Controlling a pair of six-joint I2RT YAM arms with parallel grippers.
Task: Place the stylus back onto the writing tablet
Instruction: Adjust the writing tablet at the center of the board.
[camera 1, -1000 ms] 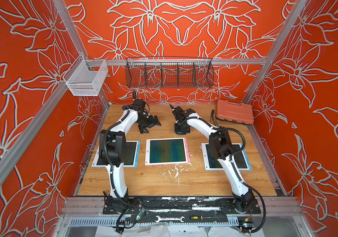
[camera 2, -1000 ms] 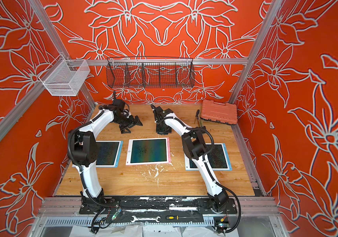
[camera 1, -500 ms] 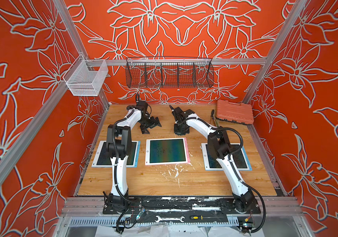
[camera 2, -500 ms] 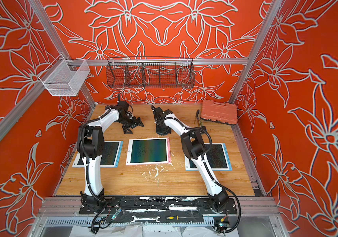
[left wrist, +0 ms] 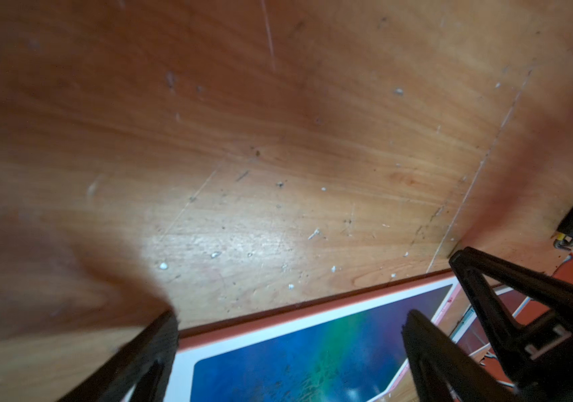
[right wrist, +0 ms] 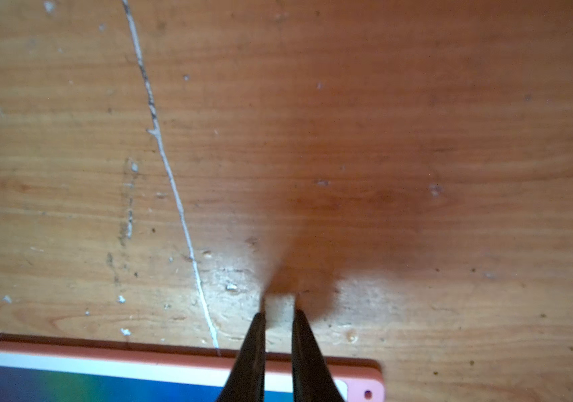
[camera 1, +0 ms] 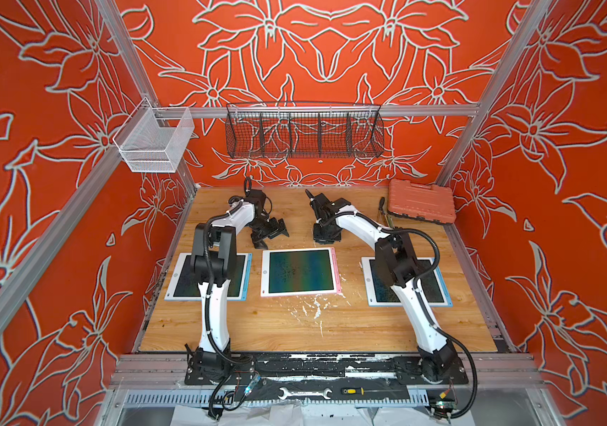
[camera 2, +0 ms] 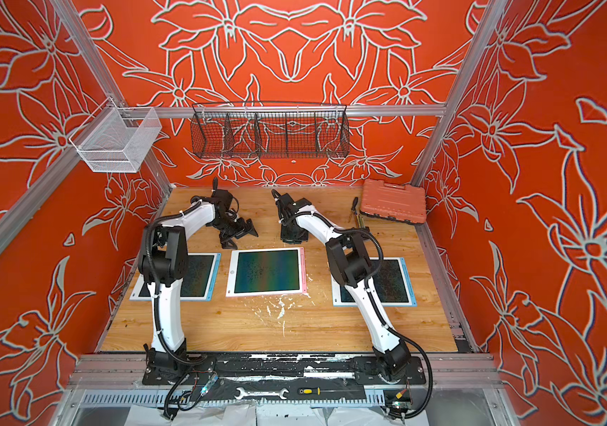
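The stylus (right wrist: 279, 302) is taken to be the pale, straight-edged piece seen in the right wrist view, pinched between the tips of the right gripper (right wrist: 279, 313). It is blurred, and only a short end is shown jutting past the tips. The fingers (right wrist: 250, 355) are drawn nearly together, with that piece filling the slit between them. The gripper is pointed down at the wooden table (right wrist: 417, 174), just beyond the far right corner of the writing tablet (right wrist: 104, 360), so the stylus is held off the tablet and close beside its pink rim. In both top views the tablet is seen lying flat in the middle of the table, with the right gripper behind its far right corner and the left gripper (camera 1: 270, 232) behind its far left corner. The left gripper is spread wide in the left wrist view, and nothing is held between its fingers (left wrist: 159, 341). Two blue-edged tablets (camera 1: 180, 280) (camera 1: 434, 284) are laid either side of the middle one, each partly covered by an arm. An orange tool case (camera 1: 422, 201) is set in the far right corner, with pliers (camera 1: 383, 210) just beside it. A black wire basket (camera 1: 304, 134) and a white mesh basket (camera 1: 154, 142) are hung above the table's far edge. A wrench (camera 1: 304, 394) and a screwdriver (camera 1: 353, 391) are laid on the front rail.
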